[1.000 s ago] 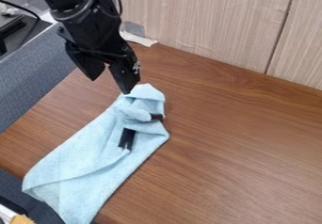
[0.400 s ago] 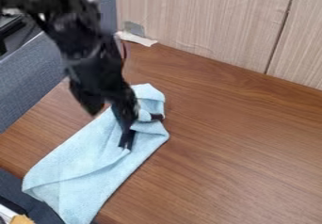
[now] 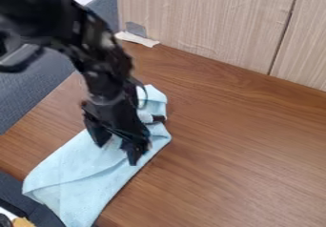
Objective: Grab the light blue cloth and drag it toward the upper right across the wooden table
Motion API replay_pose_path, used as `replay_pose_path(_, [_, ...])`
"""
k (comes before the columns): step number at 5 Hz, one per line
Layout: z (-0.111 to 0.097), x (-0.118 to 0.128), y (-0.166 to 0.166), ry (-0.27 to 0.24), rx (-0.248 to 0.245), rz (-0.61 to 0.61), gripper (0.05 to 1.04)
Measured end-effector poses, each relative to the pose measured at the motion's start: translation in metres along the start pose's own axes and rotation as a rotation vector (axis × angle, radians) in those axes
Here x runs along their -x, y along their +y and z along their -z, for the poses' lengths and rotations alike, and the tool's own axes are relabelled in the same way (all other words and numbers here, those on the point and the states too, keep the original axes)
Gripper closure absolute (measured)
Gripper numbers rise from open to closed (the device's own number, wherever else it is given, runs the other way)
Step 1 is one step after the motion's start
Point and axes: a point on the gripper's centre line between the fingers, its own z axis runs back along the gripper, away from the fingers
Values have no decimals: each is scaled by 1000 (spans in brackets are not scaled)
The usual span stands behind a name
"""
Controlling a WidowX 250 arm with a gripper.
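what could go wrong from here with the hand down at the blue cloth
The open hand is low over the cloth, so it might pinch just one layer and pull the folds apart. The cloth's lower end sticks out past the table edge, so a nudge that way could make it slide off. A fingertip might also press into the tabletop.

A white strip (image 3: 137, 39) lies beside the pale panel (image 3: 207, 23) behind the brown table (image 3: 235, 140).
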Motion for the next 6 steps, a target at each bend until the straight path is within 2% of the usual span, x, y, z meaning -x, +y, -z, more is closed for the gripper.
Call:
replay_pose_path(1, [13,-1,0,4,-8,-21,83])
replay_pose_path(3, [19,-13,0,-4,-7,-41,82])
replay_pose_path(5, [22,-58,-30,-49,35,37,82])
replay_pose_path(6, [24,-83,-50,-67,70,59,82])
